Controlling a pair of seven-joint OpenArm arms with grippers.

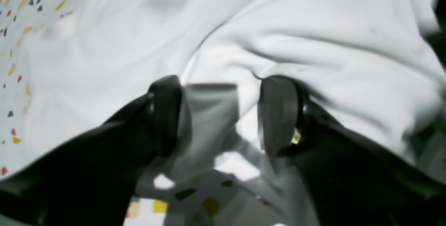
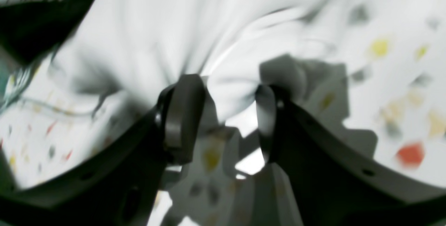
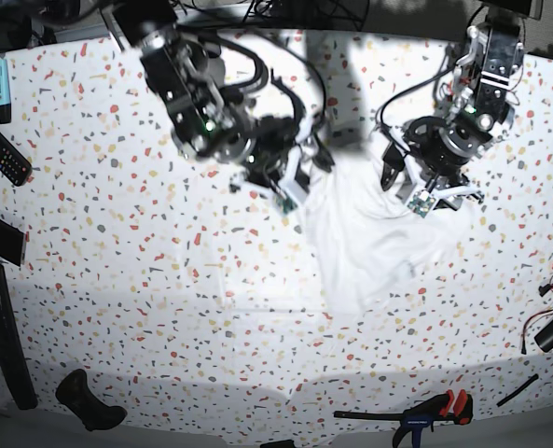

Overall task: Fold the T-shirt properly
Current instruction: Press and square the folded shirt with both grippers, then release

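Here the T-shirt (image 3: 369, 238) lies bunched on the speckled bench (image 3: 117, 271), its upper edge lifted. Left pincer (image 1: 223, 114) grasps a fold; right pincer (image 2: 226, 114) likewise pinches cloth between its parted jaws.

The right wrist view is motion-blurred: the T-shirt (image 2: 195, 27) smears into streaks and the surface (image 2: 400, 90) flecks lose their edges. In the base view both arms cover the shirt's upper corners, so the grip of the left pincer (image 3: 416, 198) and right pincer (image 3: 290, 191) cannot be made out there. A clamp (image 3: 416, 415) is cut off at the bottom edge.
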